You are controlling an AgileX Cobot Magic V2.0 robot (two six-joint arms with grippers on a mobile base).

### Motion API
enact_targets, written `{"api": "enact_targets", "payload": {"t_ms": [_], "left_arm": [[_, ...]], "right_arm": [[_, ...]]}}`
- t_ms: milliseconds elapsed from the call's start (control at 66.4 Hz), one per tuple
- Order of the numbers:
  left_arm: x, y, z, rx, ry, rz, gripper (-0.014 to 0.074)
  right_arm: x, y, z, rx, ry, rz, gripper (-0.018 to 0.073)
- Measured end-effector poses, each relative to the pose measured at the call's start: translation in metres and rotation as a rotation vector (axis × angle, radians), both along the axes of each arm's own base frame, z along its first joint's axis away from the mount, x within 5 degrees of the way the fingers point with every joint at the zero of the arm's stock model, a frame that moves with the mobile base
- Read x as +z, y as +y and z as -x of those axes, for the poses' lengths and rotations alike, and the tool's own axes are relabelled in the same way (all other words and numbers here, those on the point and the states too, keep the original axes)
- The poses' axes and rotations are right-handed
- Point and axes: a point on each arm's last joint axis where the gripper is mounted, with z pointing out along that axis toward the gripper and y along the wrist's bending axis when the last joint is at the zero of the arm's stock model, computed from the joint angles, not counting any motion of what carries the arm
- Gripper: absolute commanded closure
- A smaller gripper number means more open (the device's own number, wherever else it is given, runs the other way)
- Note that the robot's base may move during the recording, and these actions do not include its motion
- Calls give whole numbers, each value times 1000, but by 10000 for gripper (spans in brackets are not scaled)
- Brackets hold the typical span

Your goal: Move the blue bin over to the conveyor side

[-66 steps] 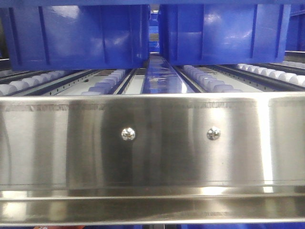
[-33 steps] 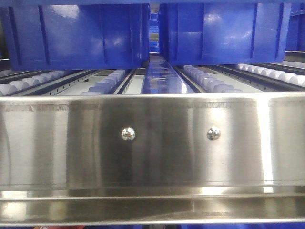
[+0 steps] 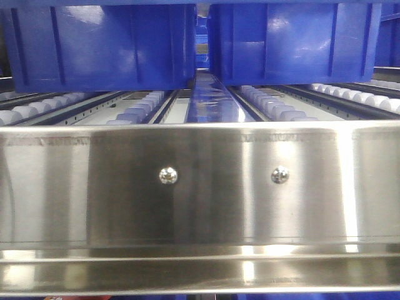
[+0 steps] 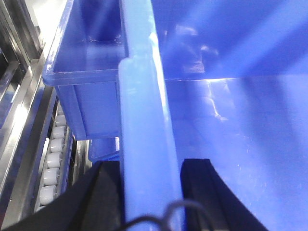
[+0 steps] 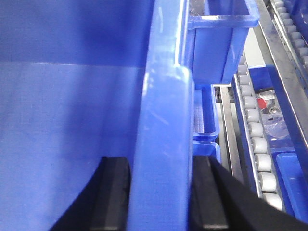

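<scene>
Blue bin (image 4: 144, 110) sits between the two arms, filling most of both wrist views with its glossy inner walls. The left gripper (image 4: 151, 163) straddles the thick rim of one side wall, a black finger pressed on each face, grasping it. The right gripper (image 5: 159, 161) clamps the rim of the opposite wall in the same way. What the bin rests on is hidden.

Just beside it stands a stainless-steel rack (image 3: 200, 187), whose shiny front plate carries two screws (image 3: 167, 175) and fills the lower front view. Behind the plate, lanes of white rollers (image 3: 269, 103) run back between dark rails. Two more blue crates (image 3: 100, 44) stand side by side on those rollers, a narrow gap between them. The wrist views show a neighbouring crate (image 4: 86, 72) on the roller lanes and lower blue trays (image 5: 204, 115) beneath.
</scene>
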Motion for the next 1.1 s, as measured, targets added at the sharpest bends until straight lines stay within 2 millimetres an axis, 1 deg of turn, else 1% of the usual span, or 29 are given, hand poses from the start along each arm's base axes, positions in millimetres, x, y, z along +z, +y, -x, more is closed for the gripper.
{"api": "enact_targets", "payload": {"t_ms": [1099], "left_arm": [[1, 0, 0, 2, -12, -4, 616]], "right_arm": [[0, 0, 0, 0, 0, 0, 638]]}}
